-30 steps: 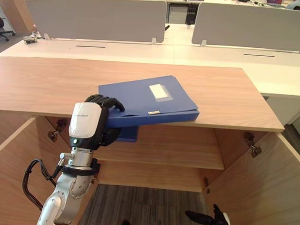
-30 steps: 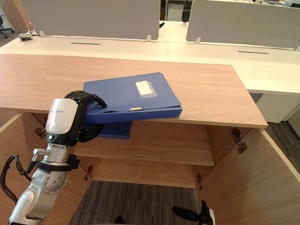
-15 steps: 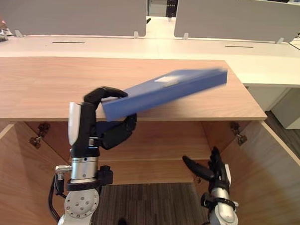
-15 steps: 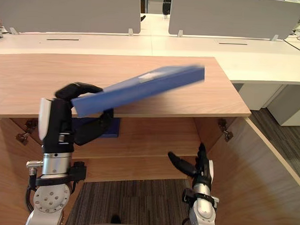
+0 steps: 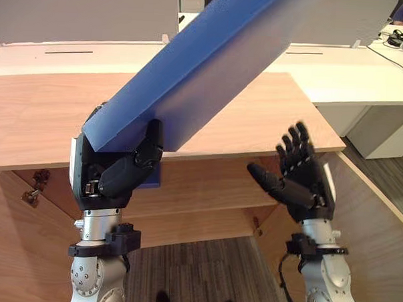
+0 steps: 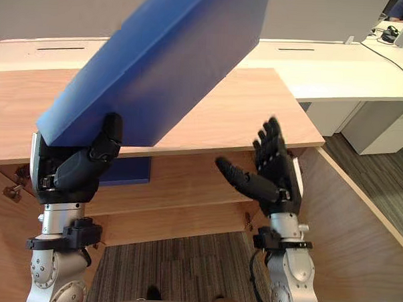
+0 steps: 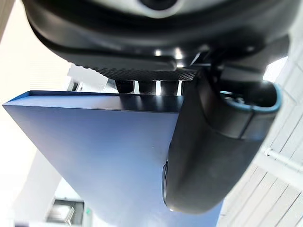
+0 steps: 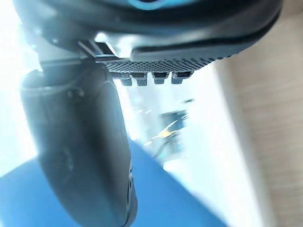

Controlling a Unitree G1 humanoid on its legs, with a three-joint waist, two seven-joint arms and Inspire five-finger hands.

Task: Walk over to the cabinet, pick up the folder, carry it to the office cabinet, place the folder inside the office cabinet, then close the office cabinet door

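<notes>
My left hand (image 5: pixel 117 177) is shut on the lower corner of the blue folder (image 5: pixel 205 64), thumb under it and fingers over its top face. The folder is in the air above the wooden cabinet top (image 5: pixel 36 117), tilted steeply up and to the right. In the left wrist view the thumb (image 7: pixel 208 156) presses on the folder's blue face (image 7: pixel 104 156). My right hand (image 5: pixel 304 179) is raised in front of the cabinet's opening, open with straight fingers. It is below and to the right of the folder and apart from it.
Both cabinet doors stand open: the right door (image 5: pixel 379 225) and the left door (image 5: pixel 6 249). Behind my left hand, a second blue item (image 6: pixel 127 171) lies on the inner shelf (image 5: pixel 213 191). White desks (image 5: pixel 352 70) with grey dividers stand behind the cabinet.
My left hand has lifted the folder off the cabinet top and tipped it steeply upward. My right hand has risen from near the floor to shelf height. The camera has shifted.
</notes>
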